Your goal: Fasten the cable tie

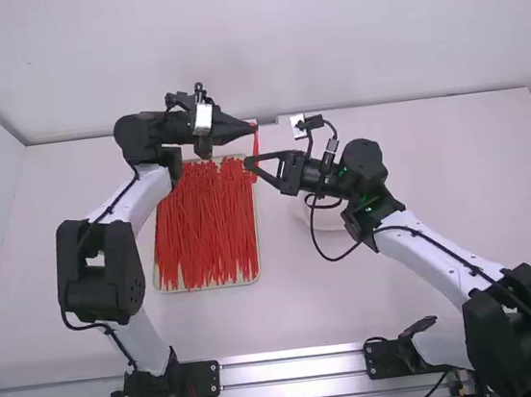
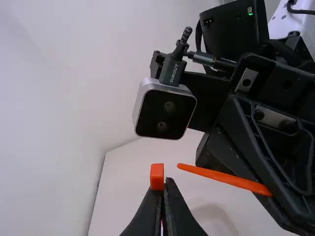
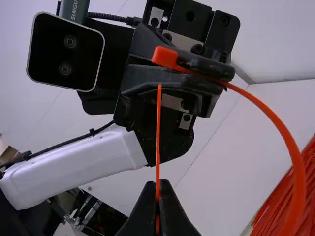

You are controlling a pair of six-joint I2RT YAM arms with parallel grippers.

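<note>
Right wrist view has the right gripper (image 3: 158, 191) pinching the tail of the cable tie (image 3: 158, 132), the left gripper (image 2: 162, 186) clamping its head (image 2: 157, 175); threading seemingly remains.

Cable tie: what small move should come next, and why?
Probably the right gripper should ease the tail tip into the head, which the left gripper holds: the cable tie is already looped, but tip and head are apart.
</note>
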